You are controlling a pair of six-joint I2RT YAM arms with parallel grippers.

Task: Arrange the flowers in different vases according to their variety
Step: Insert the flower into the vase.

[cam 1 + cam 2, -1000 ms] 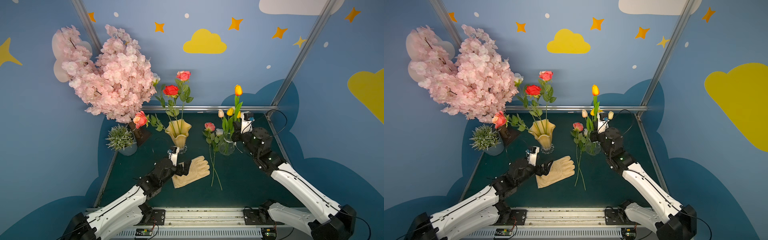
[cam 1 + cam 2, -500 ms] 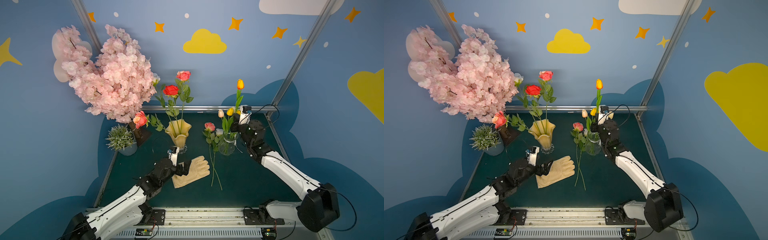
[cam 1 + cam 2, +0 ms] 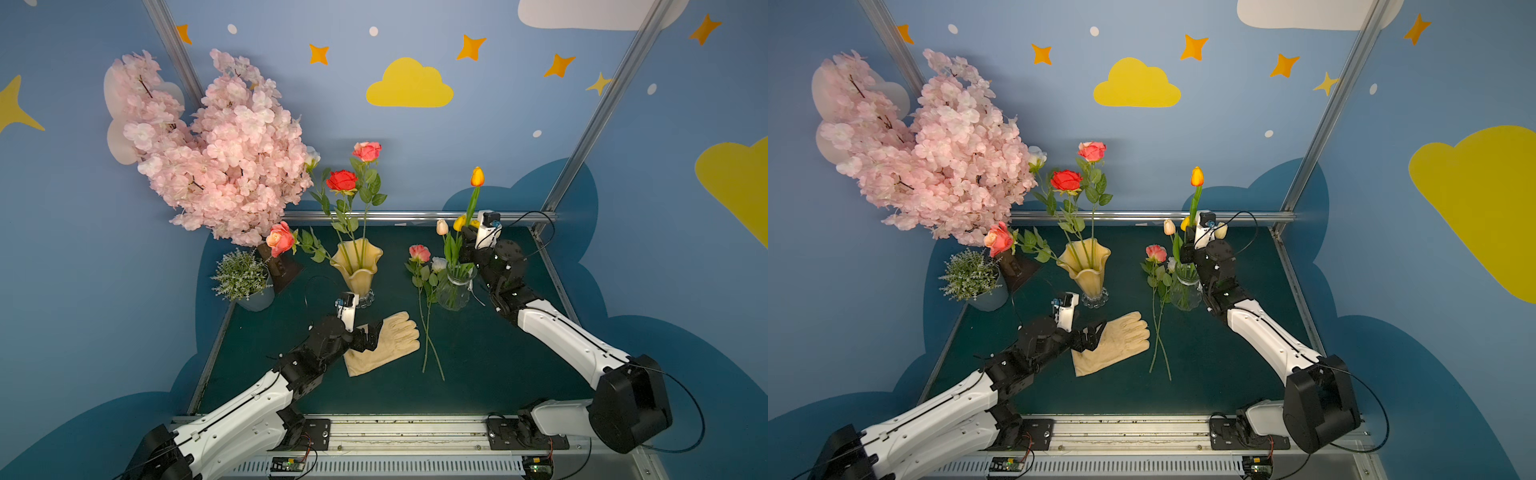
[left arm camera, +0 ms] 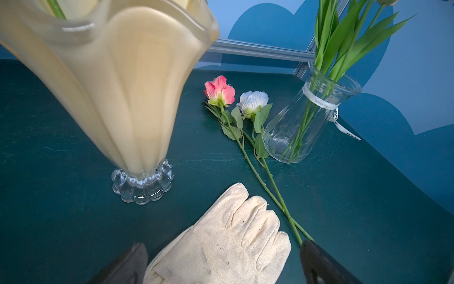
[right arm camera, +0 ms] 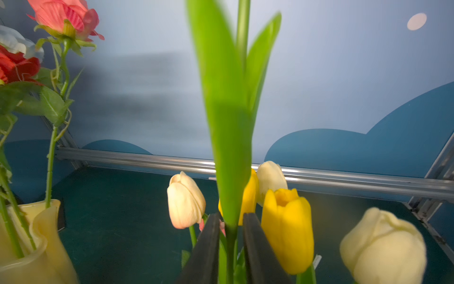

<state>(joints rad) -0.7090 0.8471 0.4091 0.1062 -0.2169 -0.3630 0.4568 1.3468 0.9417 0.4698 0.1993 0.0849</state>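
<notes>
An orange tulip stands tallest among several yellow and cream tulips in the clear ribbed glass vase. My right gripper is just above that vase's mouth. Its jaws are slightly parted around the tulip's green stem, with a thin gap on each side. The amber vase holds red, pink and white roses. A pink rose and a white rose lie on the mat beside the glass vase. My left gripper hovers open over the cuff of a cream glove, holding nothing.
A big pink blossom tree and a small potted plant fill the back left corner. A metal rail runs along the back edge of the dark green mat. The two lying rose stems cross just right of the glove.
My right arm folded in closer to the glass vase. The orange tulip rose a little, then settled lower. The right jaws went from pinched to slightly parted. The left arm stayed still.
</notes>
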